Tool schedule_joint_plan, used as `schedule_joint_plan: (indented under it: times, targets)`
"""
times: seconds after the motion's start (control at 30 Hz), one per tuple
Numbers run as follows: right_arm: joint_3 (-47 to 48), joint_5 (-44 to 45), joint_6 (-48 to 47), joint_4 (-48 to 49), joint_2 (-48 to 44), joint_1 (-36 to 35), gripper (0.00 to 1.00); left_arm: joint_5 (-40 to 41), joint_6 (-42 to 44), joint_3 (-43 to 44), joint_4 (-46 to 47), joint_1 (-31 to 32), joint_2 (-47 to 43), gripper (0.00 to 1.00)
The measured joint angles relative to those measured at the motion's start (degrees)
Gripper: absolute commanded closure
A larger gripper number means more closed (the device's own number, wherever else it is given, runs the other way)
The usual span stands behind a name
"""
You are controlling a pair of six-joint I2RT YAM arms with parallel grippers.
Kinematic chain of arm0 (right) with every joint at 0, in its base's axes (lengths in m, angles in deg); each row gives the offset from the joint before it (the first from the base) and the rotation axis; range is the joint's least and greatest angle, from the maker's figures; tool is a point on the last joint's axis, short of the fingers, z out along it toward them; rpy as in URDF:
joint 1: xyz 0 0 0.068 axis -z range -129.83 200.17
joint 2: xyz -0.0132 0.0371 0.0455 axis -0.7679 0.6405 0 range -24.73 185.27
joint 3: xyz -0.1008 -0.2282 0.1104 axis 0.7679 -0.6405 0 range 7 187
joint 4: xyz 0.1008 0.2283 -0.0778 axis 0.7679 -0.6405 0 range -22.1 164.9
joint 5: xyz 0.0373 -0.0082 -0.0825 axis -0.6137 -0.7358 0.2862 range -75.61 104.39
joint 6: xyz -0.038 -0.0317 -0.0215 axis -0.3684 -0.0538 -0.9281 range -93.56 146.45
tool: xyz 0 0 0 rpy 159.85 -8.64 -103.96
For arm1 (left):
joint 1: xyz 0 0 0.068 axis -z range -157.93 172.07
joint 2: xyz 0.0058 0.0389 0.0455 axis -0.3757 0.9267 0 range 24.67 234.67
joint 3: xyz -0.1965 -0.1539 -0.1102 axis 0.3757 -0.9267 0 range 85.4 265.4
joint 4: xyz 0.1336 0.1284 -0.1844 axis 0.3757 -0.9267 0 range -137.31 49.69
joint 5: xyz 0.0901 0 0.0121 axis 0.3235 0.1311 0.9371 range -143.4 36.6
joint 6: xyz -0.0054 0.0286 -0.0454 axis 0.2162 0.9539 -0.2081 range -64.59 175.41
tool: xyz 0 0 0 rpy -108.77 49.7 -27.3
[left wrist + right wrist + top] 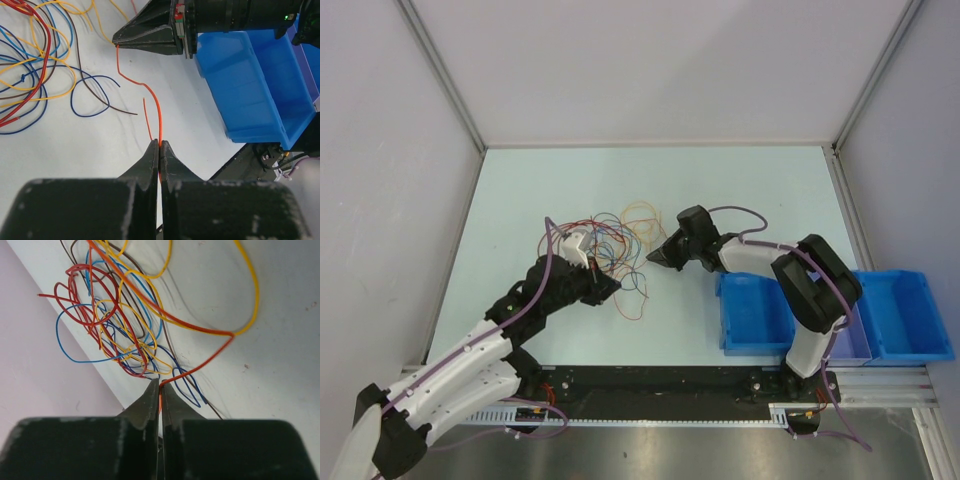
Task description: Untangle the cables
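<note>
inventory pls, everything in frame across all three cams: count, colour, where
table: one, pale, under everything
cables: one loose tangle, too many strands to count; orange, yellow, red, blue, brown; table centre
orange cable: one, orange, strung between the two claws at the near right edge of the tangle
blue bins: two, blue, near right of the table
lavender bin: one, lavender, between the blue bins, partly hidden
left arm: one, white and black with a mauve hose, reaching in from near left
right arm: one, the same colours, reaching in from near right
left claw: one, black, shut on the orange cable
right claw: one, black, shut on the same orange cable further along
</note>
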Motion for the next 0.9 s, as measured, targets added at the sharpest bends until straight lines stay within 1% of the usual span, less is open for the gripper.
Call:
schedule_joint_plan:
  times: [0.23,0.27,0.3,0.33,0.4,0.43,0.47,0.5,0.6,0.73,0.83,0.9]
  targets:
    - [0.55,-0.04,0.00,0.02,0.63,0.00,1.00,0.11,0.04,0.00,-0.04,0.63,-1.90,1.00]
    - [0.57,-0.02,-0.07,0.00,0.61,0.00,1.00,0.13,0.04,0.00,-0.04,0.68,-2.25,0.97]
    - [0.57,0.00,-0.22,-0.15,0.50,0.00,1.00,0.17,0.04,0.00,-0.09,0.76,-2.64,0.91]
    - [0.57,0.07,-0.55,-0.48,0.20,0.00,1.00,0.20,0.04,0.00,-0.22,0.81,-3.06,0.61]
    - [0.83,0.42,-1.36,-1.70,-1.11,-0.02,1.00,0.15,0.46,0.00,-0.63,0.90,-3.80,0.38]
    - [1.11,0.52,-2.03,-2.27,-1.92,-0.04,1.00,0.04,0.66,0.02,-0.87,0.96,-4.15,0.14]
    - [1.49,0.68,-2.62,-2.78,-2.86,-0.07,1.00,0.00,0.66,0.02,-1.29,1.03,-4.57,0.04]
    - [2.05,0.98,-3.54,-3.41,-4.11,-0.15,1.00,0.13,1.20,0.07,-1.73,1.03,-4.98,0.00]
    - [4.07,1.88,-6.75,-4.94,-8.48,-0.39,1.00,2.45,0.87,2.29,-6.47,1.16,-6.29,0.00]
    - [7.43,3.82,-12.00,-6.88,-14.38,-1.53,1.00,7.61,1.99,11.61,-14.75,1.16,-4.94,0.00]
    - [9.88,5.42,-16.61,-9.25,-18.23,-2.58,1.00,10.67,3.32,16.85,-17.33,1.16,-4.74,0.00]
    - [11.23,6.49,-19.34,-10.73,-20.11,-3.06,1.00,12.63,4.20,17.62,-18.08,1.16,-5.57,0.00]
